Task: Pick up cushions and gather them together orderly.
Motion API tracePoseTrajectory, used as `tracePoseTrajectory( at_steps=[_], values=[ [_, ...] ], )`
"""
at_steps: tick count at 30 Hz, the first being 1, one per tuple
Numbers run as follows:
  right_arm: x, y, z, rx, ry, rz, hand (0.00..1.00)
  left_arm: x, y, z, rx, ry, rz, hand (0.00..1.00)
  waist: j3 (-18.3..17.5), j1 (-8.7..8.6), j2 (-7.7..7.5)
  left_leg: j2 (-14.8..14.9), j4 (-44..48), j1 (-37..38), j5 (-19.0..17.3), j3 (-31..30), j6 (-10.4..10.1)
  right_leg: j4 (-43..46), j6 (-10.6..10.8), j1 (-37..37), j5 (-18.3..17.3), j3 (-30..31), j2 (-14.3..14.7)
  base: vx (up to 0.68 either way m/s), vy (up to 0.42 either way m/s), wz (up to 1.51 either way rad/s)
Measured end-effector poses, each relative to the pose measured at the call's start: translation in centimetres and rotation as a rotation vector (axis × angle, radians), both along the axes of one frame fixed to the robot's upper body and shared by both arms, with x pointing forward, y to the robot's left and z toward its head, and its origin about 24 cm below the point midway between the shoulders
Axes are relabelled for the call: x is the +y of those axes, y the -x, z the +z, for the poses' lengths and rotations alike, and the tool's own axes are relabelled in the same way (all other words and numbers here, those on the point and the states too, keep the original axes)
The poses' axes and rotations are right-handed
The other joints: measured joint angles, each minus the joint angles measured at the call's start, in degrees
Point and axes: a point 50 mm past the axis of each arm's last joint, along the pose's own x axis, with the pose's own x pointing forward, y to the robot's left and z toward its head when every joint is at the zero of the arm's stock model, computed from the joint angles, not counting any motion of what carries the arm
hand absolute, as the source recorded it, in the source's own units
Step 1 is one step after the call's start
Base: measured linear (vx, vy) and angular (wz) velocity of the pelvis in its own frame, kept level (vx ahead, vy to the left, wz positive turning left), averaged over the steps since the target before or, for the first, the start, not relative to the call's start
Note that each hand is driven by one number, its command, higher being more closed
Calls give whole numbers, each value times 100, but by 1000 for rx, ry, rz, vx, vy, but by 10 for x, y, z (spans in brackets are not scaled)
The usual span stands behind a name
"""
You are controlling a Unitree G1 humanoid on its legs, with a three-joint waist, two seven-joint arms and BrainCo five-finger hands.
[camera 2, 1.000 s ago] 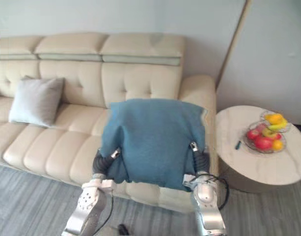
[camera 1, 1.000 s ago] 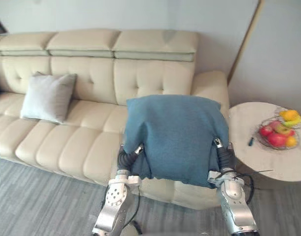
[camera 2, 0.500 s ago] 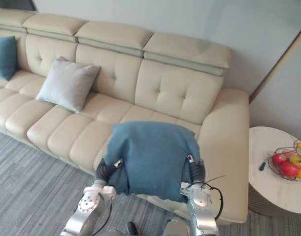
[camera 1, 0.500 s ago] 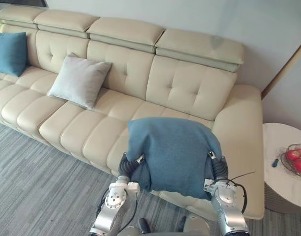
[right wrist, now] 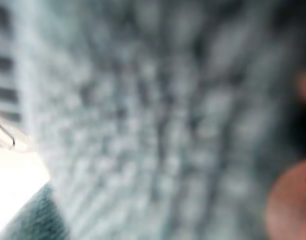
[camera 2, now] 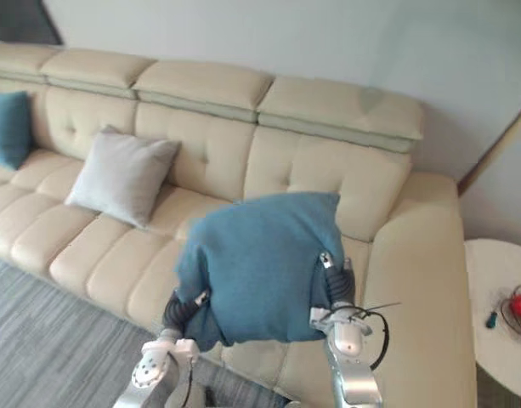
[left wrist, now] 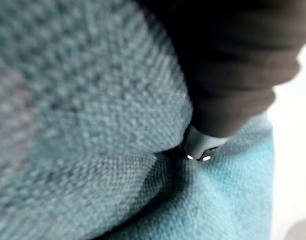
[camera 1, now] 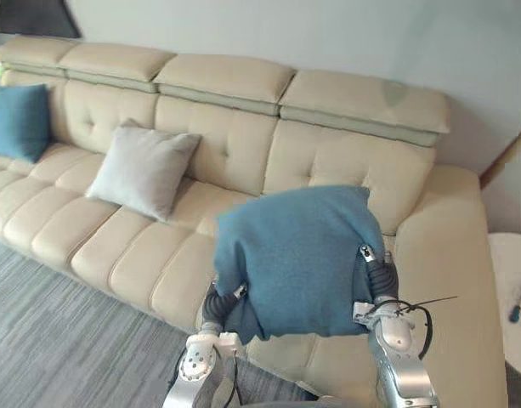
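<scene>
— How does your cushion point(camera 1: 298, 255) look?
— Teal, woven, plump. It hangs above the sofa's point(camera 1: 99, 246) front edge, pressed between your left hand point(left wrist: 227, 75) and right hand point(camera 1: 377, 274); whether either hand grips it, I cannot tell. It stands near upright, broad side across, top edge rising rightward.

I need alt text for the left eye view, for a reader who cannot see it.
The robot holds a large blue cushion up before a cream sofa. A grey cushion and, further left, a second blue cushion lean on the sofa's back.
</scene>
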Motion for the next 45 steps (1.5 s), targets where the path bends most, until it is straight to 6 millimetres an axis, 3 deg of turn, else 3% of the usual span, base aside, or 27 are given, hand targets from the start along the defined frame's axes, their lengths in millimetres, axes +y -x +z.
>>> tracePoseTrajectory(
  at_steps=[2, 4, 7, 10, 17, 22, 27, 30, 32, 33, 35, 37, 38, 39, 42, 45],
  values=[
    [6, 5, -9, 32, -46, -17, 100, 6, -1, 3, -19, -34, -11, 100, -31, -43, -350, -315, -183, 215, -53, 389, 175, -152, 111, 9, 71, 133, -375, 177, 267, -50],
    [9, 6, -10, 35, -59, -20, 100, 7, 0, 2, -14, -43, -11, 100, -57, -56, -460, -456, -218, 331, -120, 619, 288, -147, 115, -17, 75, 300, -527, 98, 200, -46],
    [10, 8, -12, 44, -63, -18, 100, 8, 2, 3, -13, -42, -9, 100, -63, -73, -442, -571, -386, 508, -171, 874, 358, -123, 128, -77, 68, 469, -643, 41, 102, -38],
    [9, 8, -12, 48, -52, -17, 100, 8, 3, 3, -15, -48, -10, 100, -72, -117, -401, -579, -488, 488, -161, 1016, 344, -152, 287, -262, 108, 612, -623, 15, 0, -32],
    [5, 11, -15, 65, 37, -30, 100, 5, 2, 4, -24, -79, -5, 100, -90, -204, -377, -482, -882, 432, 19, 1037, 231, -358, 220, -446, 242, 629, -463, 28, -49, -8],
    [3, -18, -6, 22, 126, -41, 100, 1, -30, 30, -157, -131, 18, 100, 30, -196, -382, -521, -1242, 101, 341, 1038, 278, -553, 197, -840, 504, 625, -456, -33, -2, 1],
    [12, -56, 38, -157, 175, -54, 100, 0, -69, 73, -339, -159, 91, 100, 283, -155, -381, -514, -1246, -417, 509, 1090, 339, -447, 191, -1446, 664, 636, -450, -109, 10, -5],
    [15, -88, 88, -326, 224, -75, 100, -2, -108, 120, -513, -206, 136, 100, 375, -80, -375, -481, -1235, -1012, 701, 1111, 377, -371, 203, -2084, 824, 672, -448, -142, -5, -3],
    [16, -113, 134, -456, 271, -110, 100, -3, -135, 164, -647, -243, 181, 100, 621, -67, -383, -483, -1230, -1233, 816, 1097, 398, -342, 234, -2326, 914, 682, -448, -161, 6, 2],
    [16, -118, 145, -483, 277, -121, 100, -4, -140, 173, -674, -250, 194, 100, 676, -65, -376, -489, -1234, -1286, 844, 1093, 406, -343, 229, -2373, 939, 681, -443, -135, 4, 5],
    [17, -137, 194, -600, 296, -163, 100, -3, -161, 220, -784, -252, 257, 100, 871, -79, -360, -512, -1295, -1607, 1025, 1052, 444, -351, 239, -2700, 1062, 669, -441, -102, 4, 6],
    [19, -148, 226, -656, 305, -185, 100, 0, -172, 254, -853, -263, 300, 100, 1206, -97, -342, -532, -1471, -1650, 1200, 1009, 454, -386, 232, -2786, 1149, 641, -435, -89, 2, 9],
    [20, -154, 243, -678, 306, -201, 100, 1, -178, 271, -888, -280, 316, 0, 1328, -121, -317, -548, -1581, -1762, 1314, 970, 472, -440, 240, -2897, 1214, 618, -433, -90, 2, 13],
    [19, -156, 254, -693, 311, -215, 0, 2, -181, 281, -905, -287, 327, 0, 1386, -126, -310, -558, -1646, -1844, 1384, 959, 475, -475, 234, -2983, 1265, 605, -434, -83, 7, 13],
    [18, -166, 292, -718, 302, -262, 0, 10, -193, 321, -942, -317, 388, 0, 1776, -147, -258, -609, -1993, -2068, 1699, 913, 507, -669, 262, -3257, 1482, 564, -435, -78, 20, 8],
    [11, -180, 302, -630, 242, -298, 0, 18, -206, 343, -901, -334, 444, 0, 1861, -153, -253, -629, -2017, -2560, 1816, 844, 541, -789, 266, -3659, 1633, 500, -454, -64, 22, 10]
  ],
)
